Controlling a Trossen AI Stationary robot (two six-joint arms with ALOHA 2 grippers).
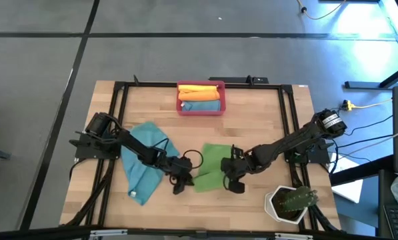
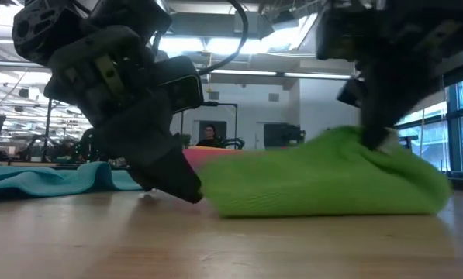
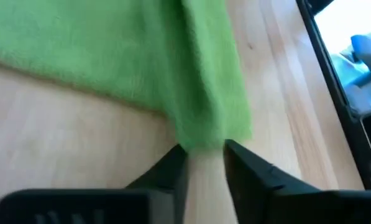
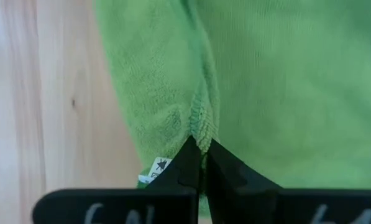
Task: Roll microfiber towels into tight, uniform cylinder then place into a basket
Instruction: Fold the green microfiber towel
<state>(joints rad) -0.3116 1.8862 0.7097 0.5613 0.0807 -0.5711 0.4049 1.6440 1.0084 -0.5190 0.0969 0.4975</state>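
Note:
A green microfiber towel [image 1: 211,165] lies bunched on the wooden table's middle, resting on its underside. My left gripper [image 1: 183,181] is at its near left corner and my right gripper [image 1: 235,181] at its near right part; the left is still closing on the cloth, the right is shut on it. A teal towel [image 1: 143,164] lies spread under my left arm. The red-pink basket [image 1: 200,109] stands at the far middle, holding an orange roll [image 1: 200,91] and a blue roll [image 1: 200,105]. My left gripper has the green towel's corner [image 3: 205,138] between its two fingertips [image 3: 176,163], only at their free ends. It comes slanting down from the table's left side. The corner lies on the table. My right gripper pinches a raised ridge of the green towel along a hemmed edge [image 4: 201,124], beside its small white label [image 4: 154,169]. The fingers come steeply from above. The cloth is drawn up into a peak [image 2: 371,141], and the remainder lies on the table.
A white hexagonal pot with a plant [image 1: 291,203] stands at the near right corner, close to my right arm. A black frame [image 1: 284,113] runs around the table's edges. Bare wood [image 1: 199,213] lies near the front edge.

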